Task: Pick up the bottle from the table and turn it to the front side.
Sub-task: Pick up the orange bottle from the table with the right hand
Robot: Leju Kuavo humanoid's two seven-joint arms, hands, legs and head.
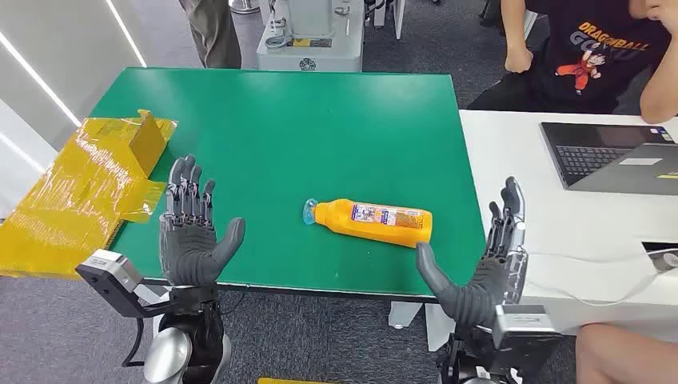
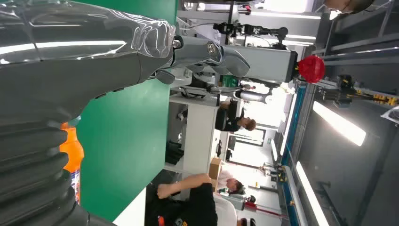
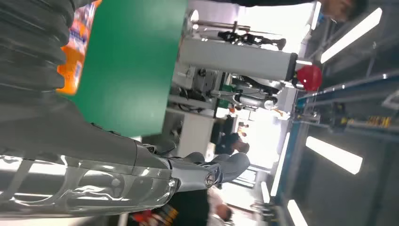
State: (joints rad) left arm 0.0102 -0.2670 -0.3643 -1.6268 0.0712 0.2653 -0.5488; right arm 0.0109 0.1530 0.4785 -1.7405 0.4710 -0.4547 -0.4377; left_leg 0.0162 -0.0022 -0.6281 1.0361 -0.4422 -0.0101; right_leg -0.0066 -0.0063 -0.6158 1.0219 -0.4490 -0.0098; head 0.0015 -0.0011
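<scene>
Head view showed the left hand [image 1: 190, 232] and right hand [image 1: 488, 264] at the near edge of the green table [image 1: 280, 120], both spread, holding nothing. Between them, slightly farther, the orange bottle [image 1: 372, 222] lay on its side; probably rigid, light, slick plastic, best grasped mid-body.

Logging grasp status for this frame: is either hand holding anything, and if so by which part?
Nothing is held. The left hand and right hand are both open, fingers spread, apart from the orange bottle lying on the green table.
</scene>
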